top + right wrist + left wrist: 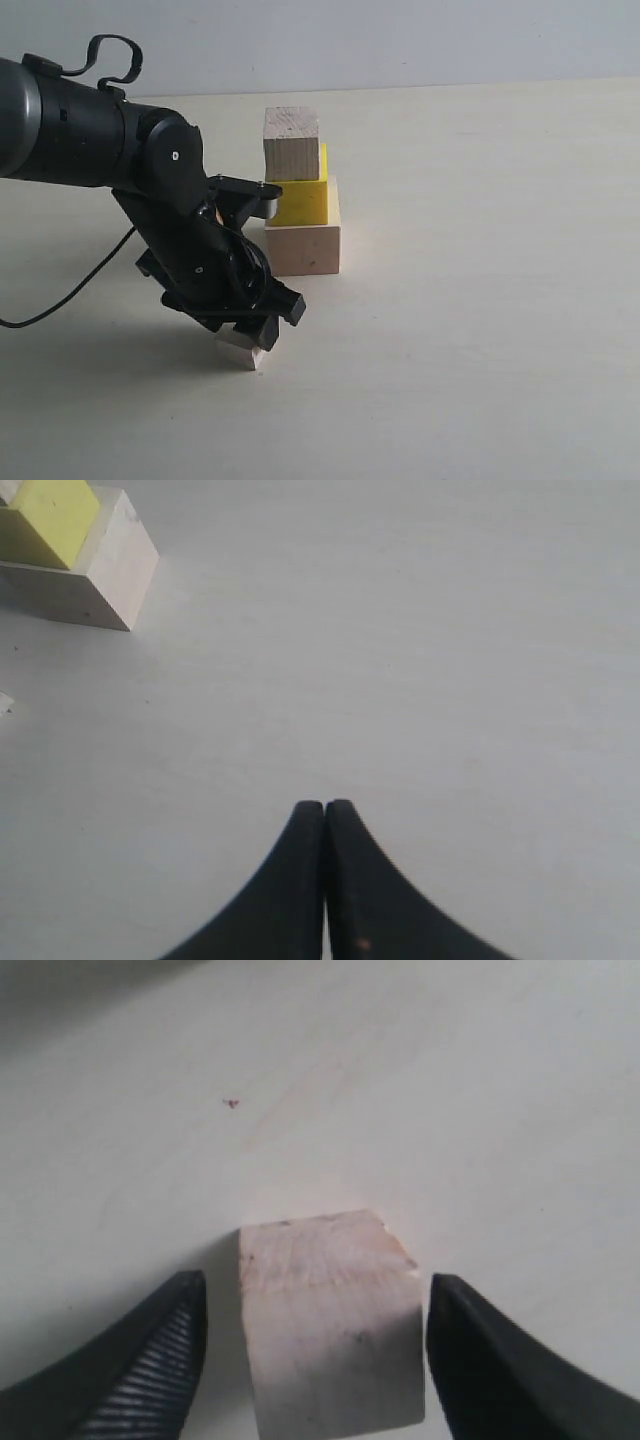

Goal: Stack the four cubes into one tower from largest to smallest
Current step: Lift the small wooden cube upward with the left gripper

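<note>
- Black left gripper (pixel 318 1295): jaws spread, straddling the smallest wooden cube (pixel 240 352) on the table (pixel 480 300), gaps either side.
- Tower (pixel 300 200), 1 o'clock from it: large wooden cube (pixel 302 250), yellow cube (pixel 303 202), medium wooden cube (pixel 291 143).
- Right gripper (pixel 325 815): jaws pressed together.

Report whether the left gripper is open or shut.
Open: the left gripper has its fingers spread on either side of the small cube, not touching it; the cube sits on the table.

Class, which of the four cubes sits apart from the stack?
The smallest wooden cube, alone on the table inside the open left hand; the other three form the stack.
</note>
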Available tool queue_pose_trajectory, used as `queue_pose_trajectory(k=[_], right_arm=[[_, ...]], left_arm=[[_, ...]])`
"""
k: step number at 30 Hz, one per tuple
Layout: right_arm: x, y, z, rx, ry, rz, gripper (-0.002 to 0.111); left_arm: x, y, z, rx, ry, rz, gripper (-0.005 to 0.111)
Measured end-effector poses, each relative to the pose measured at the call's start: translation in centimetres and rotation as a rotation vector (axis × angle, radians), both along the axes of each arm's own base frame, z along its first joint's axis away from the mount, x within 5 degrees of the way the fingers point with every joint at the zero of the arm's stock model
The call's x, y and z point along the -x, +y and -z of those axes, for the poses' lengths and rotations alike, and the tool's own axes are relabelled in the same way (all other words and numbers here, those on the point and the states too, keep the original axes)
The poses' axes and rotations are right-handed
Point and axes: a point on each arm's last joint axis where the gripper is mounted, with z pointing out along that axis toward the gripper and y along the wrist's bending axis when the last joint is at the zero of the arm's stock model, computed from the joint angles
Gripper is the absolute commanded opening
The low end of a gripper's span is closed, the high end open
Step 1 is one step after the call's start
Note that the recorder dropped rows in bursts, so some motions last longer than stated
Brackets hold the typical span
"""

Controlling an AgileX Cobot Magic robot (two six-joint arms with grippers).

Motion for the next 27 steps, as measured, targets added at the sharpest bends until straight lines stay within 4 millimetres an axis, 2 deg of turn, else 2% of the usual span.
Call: queue_pose_trajectory(k=[21,27], right_arm=[[0.0,0.0,0.0,0.001,0.003,0.0,0.0],[0.0,0.0,0.0,0.002,0.005,0.0,0.0]], left_arm=[[-0.2,-0.1,0.8,-0.006,0.003,-0.003,0.062],[-0.2,-0.1,1.6,-0.02,0.021,-0.003,0.062]])
